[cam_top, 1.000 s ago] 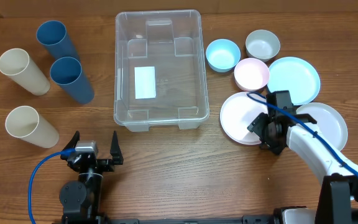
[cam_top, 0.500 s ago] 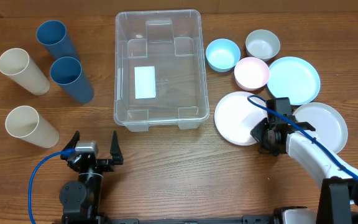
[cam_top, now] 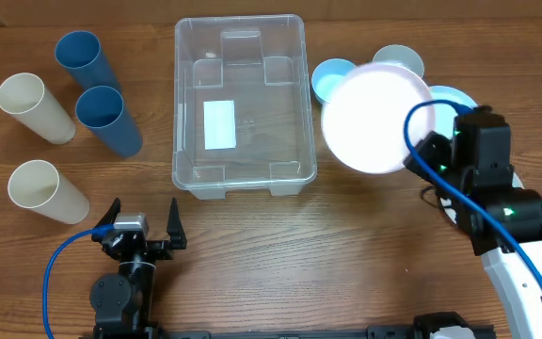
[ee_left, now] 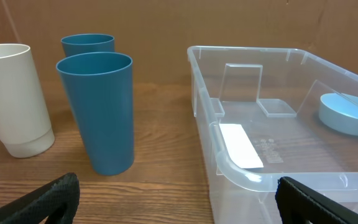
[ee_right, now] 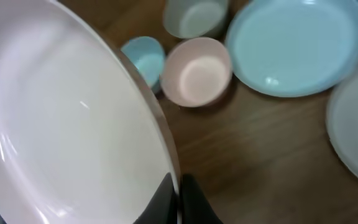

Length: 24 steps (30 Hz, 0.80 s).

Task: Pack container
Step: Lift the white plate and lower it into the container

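Black-fingered and nearest the robot's base, the left gripper [cam_top: 144, 215] is held up above the table edge with its jaws spread wide and nothing between them; it faces the container's near-left corner. On the other side, the right gripper [ee_right: 178, 199] is clamped tight on the rim of a white plate [cam_top: 374, 118], which it holds up off the table, tilted, just beside the container's right wall and over the bowls.

Between the two arms and a little farther out sits the container [cam_top: 252, 141], upright, empty, with a white label on its base. It looks like thin clear plastic: probably light, a little flexible at the walls, and smooth enough to slide on the wood if a plate knocks it. The rolled rim [ee_left: 229, 165] seems the best place to grip, near a corner where it is stiffest. The plate looks hard and slick; pinched at one edge, it could pivot in the grip.

Left of the container stand two cream cups [cam_top: 45, 190] and two blue cups [cam_top: 106, 118]. Farthest out on the right are a light blue bowl [ee_right: 143, 55], a pink bowl [ee_right: 196, 71], a pale bowl [ee_right: 194, 17] and a light blue plate [ee_right: 300, 46].
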Each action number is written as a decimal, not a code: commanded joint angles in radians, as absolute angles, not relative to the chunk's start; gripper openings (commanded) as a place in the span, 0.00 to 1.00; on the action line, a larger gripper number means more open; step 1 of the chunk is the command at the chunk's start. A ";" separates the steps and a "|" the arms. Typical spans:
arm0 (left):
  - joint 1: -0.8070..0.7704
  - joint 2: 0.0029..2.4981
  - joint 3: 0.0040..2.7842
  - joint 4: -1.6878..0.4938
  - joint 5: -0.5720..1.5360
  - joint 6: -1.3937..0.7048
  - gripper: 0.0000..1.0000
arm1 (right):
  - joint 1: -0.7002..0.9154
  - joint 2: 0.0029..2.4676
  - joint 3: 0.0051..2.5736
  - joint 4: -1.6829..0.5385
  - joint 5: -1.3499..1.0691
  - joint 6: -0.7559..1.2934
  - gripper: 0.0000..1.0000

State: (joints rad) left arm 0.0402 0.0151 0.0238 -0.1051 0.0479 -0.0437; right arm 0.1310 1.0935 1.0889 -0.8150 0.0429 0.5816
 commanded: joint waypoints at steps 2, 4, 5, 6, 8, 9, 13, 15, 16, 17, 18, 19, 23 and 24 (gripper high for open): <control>0.045 0.007 0.020 -0.105 0.045 -0.022 1.00 | 0.295 1.154 1.119 -0.609 -0.017 0.514 0.04; 0.045 0.007 0.020 -0.105 0.044 -0.022 1.00 | 0.385 1.224 1.119 -0.511 -0.017 0.500 0.04; 0.046 0.007 0.020 -0.105 0.045 -0.022 1.00 | 0.433 1.281 1.119 -0.447 -0.017 0.500 0.04; 0.046 0.007 0.020 -0.105 0.044 -0.022 1.00 | 0.457 1.320 1.119 -0.415 -0.017 0.500 0.04; 0.045 0.006 0.020 -0.105 0.044 -0.022 1.00 | 0.499 1.422 1.120 -0.333 -0.017 0.500 0.04; 0.046 0.007 0.020 -0.105 0.045 -0.022 1.00 | 0.511 1.459 1.120 -0.307 -0.017 0.500 0.04; 0.046 0.007 0.020 -0.105 0.045 -0.022 1.00 | 0.559 1.599 1.122 -0.196 -0.019 0.500 0.04; 0.046 0.007 0.020 -0.105 0.045 -0.022 1.00 | 0.570 1.627 1.124 -0.179 -0.020 0.500 0.04; 0.046 0.006 0.020 -0.105 0.045 -0.022 1.00 | 0.570 1.642 1.126 -0.183 -0.019 0.496 0.04; 0.045 0.007 0.020 -0.105 0.044 -0.022 1.00 | 0.570 1.650 1.126 -0.187 -0.018 0.497 0.04; 0.046 0.007 0.020 -0.105 0.044 -0.022 1.00 | 0.570 1.663 1.126 -0.189 -0.017 0.496 0.04; 0.046 0.006 0.020 -0.105 0.045 -0.022 1.00 | 0.570 1.680 1.126 -0.188 -0.017 0.497 0.04; 0.046 0.007 0.020 -0.105 0.044 -0.022 1.00 | 0.571 1.726 1.126 -0.184 -0.012 0.497 0.04; 0.046 0.007 0.020 -0.105 0.044 -0.022 1.00 | 0.571 1.726 1.126 -0.183 -0.009 0.497 0.07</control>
